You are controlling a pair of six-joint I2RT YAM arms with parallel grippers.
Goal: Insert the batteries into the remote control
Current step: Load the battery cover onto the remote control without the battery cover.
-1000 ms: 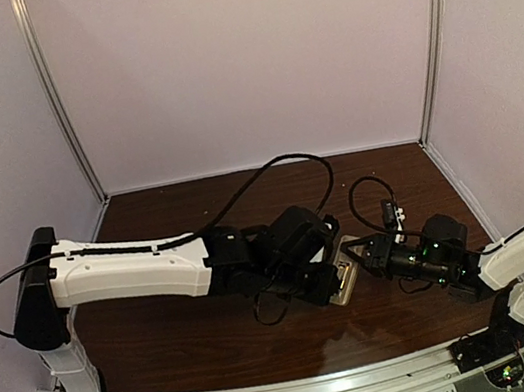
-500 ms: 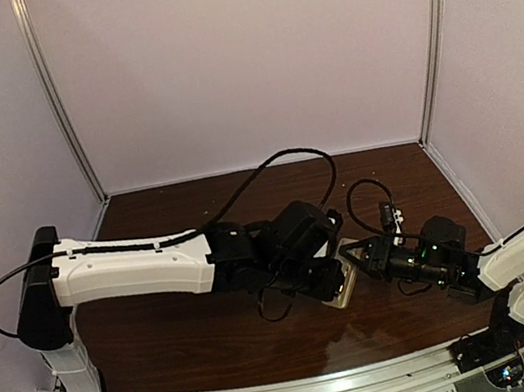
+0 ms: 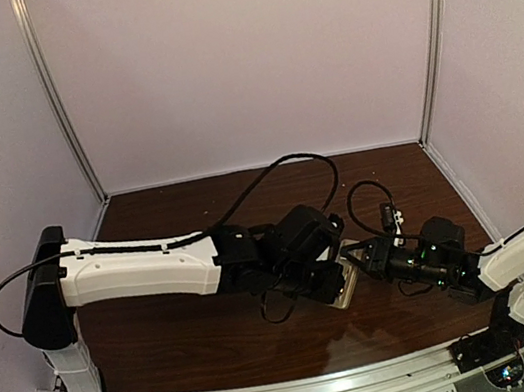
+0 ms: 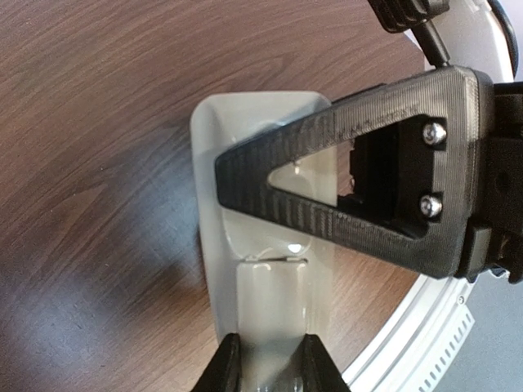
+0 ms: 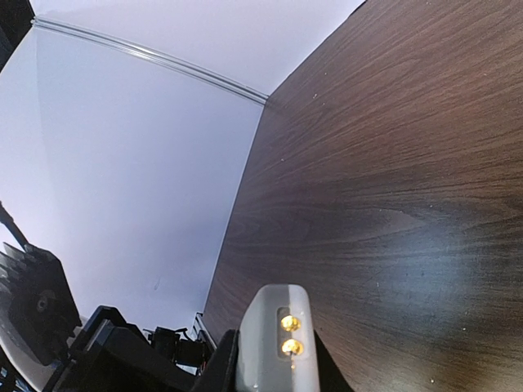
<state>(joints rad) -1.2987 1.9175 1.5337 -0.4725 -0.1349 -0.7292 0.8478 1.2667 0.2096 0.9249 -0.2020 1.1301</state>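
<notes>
Where the two arms meet at mid-bench (image 3: 197,344), the left end effector (image 4: 268,369) is closed on a pale piece narrower than the remote control (image 4: 270,306). It grips this piece, seemingly the battery cover, over the handset's 6 o'clock end, pale beige back upward. In the left wrist view the handset's long axis runs 12 to 6 o'clock. The recessed battery bay (image 4: 302,175) lies toward 12, partly beneath a black finger (image 4: 343,122) of the right arm entering from 3 o'clock. The right end effector (image 5: 274,371) is narrowed onto the pale grey end of the remote control, showing two gold spots. The right arm thus holds the handset, not the batteries. In the top view the bay lies at about 8 o'clock from it.
</notes>
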